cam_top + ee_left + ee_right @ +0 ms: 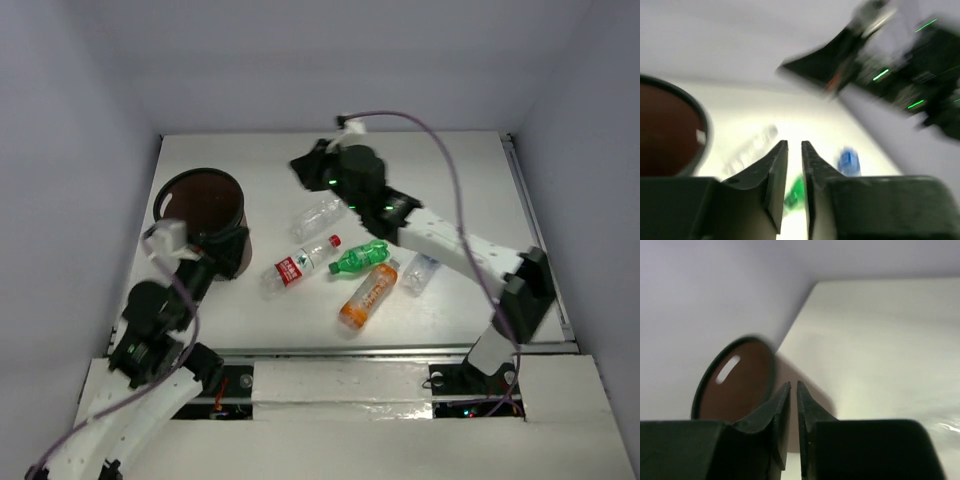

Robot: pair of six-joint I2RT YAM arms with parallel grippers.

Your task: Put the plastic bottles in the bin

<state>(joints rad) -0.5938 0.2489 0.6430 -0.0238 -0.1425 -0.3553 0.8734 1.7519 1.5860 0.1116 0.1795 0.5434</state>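
Note:
The dark brown bin stands at the back left. Five bottles lie in the middle of the table: plain clear, red-labelled, green, orange and blue-labelled. The dark-labelled black-capped one is out of view. My left gripper is shut and empty beside the bin's near right side. My right gripper is shut and empty, raised behind the clear bottle and facing the bin. The left wrist view is blurred and shows the bin rim, the green bottle and the blue label.
The right arm reaches over the table from the right, above the blue-labelled bottle; it fills the upper right of the left wrist view. White walls close in the table on three sides.

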